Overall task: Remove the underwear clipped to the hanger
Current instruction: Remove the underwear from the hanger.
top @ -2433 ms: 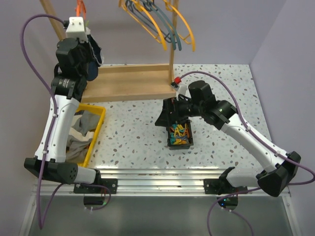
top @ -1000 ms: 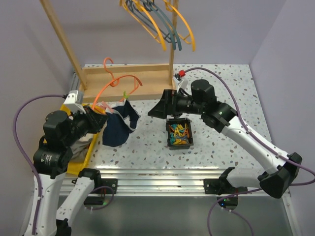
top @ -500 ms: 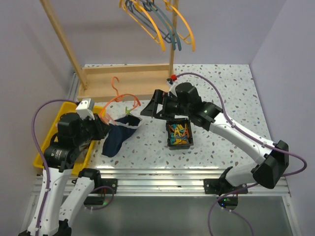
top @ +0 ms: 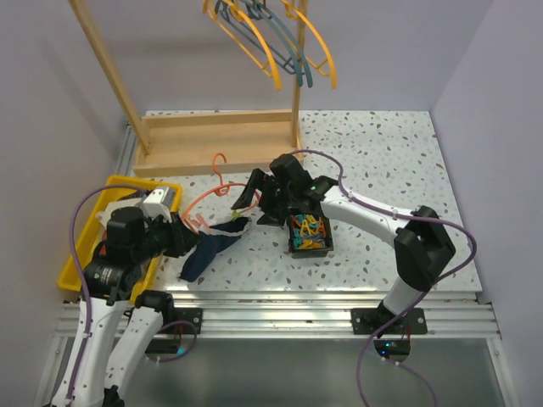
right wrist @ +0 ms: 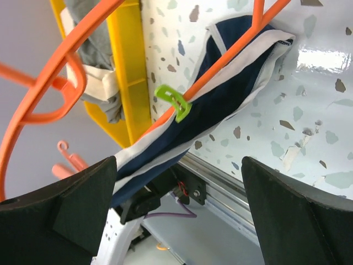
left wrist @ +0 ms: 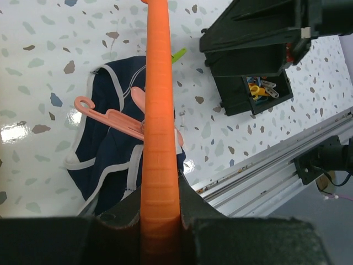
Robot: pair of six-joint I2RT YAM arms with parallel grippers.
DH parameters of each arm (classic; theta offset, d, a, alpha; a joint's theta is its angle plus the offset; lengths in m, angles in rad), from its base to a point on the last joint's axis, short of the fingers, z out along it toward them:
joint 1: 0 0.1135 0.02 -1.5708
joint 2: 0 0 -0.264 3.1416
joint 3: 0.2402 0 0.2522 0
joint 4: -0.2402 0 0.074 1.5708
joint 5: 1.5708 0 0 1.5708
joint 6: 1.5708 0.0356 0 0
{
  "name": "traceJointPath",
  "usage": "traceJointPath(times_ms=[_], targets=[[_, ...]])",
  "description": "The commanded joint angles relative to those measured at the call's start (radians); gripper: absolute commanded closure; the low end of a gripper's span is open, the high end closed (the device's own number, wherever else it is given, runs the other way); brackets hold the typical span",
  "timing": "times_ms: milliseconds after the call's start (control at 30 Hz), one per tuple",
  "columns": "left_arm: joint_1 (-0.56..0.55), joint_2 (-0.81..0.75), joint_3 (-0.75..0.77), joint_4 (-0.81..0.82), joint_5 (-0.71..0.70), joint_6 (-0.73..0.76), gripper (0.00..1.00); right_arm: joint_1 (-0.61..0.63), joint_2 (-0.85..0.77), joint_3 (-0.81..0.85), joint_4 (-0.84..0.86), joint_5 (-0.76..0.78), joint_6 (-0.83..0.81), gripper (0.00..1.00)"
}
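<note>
My left gripper (top: 182, 235) is shut on the lower bar of an orange hanger (top: 212, 188) and holds it low over the table; the bar runs up between the fingers in the left wrist view (left wrist: 157, 110). Dark navy underwear (top: 206, 252) with light trim hangs from that bar, held by a green clip (right wrist: 174, 102) and drooping onto the table (left wrist: 110, 149). My right gripper (top: 252, 203) is open, its jaws wide apart on either side of the underwear (right wrist: 220, 105), close to the green clip (left wrist: 177, 54), touching nothing.
A yellow bin (top: 81, 246) at the left holds grey underwear (right wrist: 94, 49). A black box (top: 310, 231) of coloured clips stands right of the hanger. A wooden rack (top: 212, 140) with several hangers (top: 271, 42) stands behind. A metal rail (top: 280, 309) runs along the near edge.
My left arm has brought the hanger with the navy underwear down from the rack to just above the table. My right gripper has swung left from the clip box to the hanger's clipped end.
</note>
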Motion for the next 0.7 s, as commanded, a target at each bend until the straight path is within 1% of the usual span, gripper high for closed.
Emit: traceJointPath(times_ms=[0, 333, 433, 533, 567, 633, 667], targets=[[-0.013, -0.007, 0.000, 0.032, 0.053, 0.021, 1.00, 0.005, 0.050, 0.039, 0.049, -0.030, 0.084, 0.02], [-0.017, -0.012, -0.001, 0.030, 0.041, 0.024, 1.00, 0.007, 0.138, 0.056, 0.124, -0.026, 0.217, 0.02], [-0.019, -0.018, -0.012, 0.027, 0.038, 0.026, 1.00, 0.007, 0.159, 0.057, 0.153, -0.036, 0.288, 0.02], [-0.021, -0.023, -0.015, 0.024, 0.035, 0.027, 1.00, 0.008, 0.179, 0.063, 0.159, -0.046, 0.329, 0.05], [-0.021, -0.023, -0.015, 0.024, 0.033, 0.027, 1.00, 0.007, 0.182, 0.059, 0.165, -0.049, 0.339, 0.10], [-0.021, -0.023, -0.015, 0.026, 0.030, 0.029, 1.00, 0.005, 0.185, 0.042, 0.197, -0.056, 0.371, 0.15], [-0.021, -0.021, -0.014, 0.027, 0.027, 0.029, 1.00, 0.005, 0.185, 0.034, 0.211, -0.056, 0.377, 0.23]])
